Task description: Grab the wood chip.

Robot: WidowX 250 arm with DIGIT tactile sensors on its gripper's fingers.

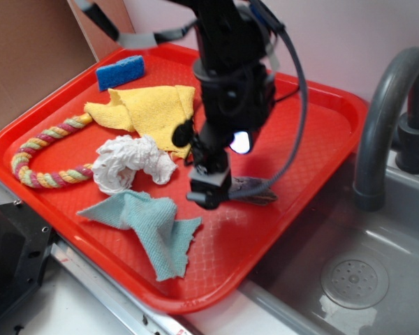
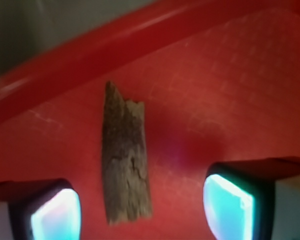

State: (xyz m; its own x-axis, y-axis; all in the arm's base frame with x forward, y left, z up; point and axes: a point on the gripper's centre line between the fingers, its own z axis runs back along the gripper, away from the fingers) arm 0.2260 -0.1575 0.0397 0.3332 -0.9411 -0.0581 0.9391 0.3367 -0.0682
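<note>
Fingertips [image 2: 55, 215] spread wide, wood chip [image 2: 125, 160] between them, untouched.

Gripper [image 2: 140, 210] jaws stand well apart on either side of the chip, holding nothing; red shows between chip and each pad. Exterior view: arm blocks most of the chip, only its far end [image 1: 255, 190] visible beside the gripper [image 1: 211, 190]; height above the red tray [image 1: 314, 146] hard to judge. Chip lies flat on tray near the rim: elongated, rough brown-grey grain, one end jagged and pointed.
</note>
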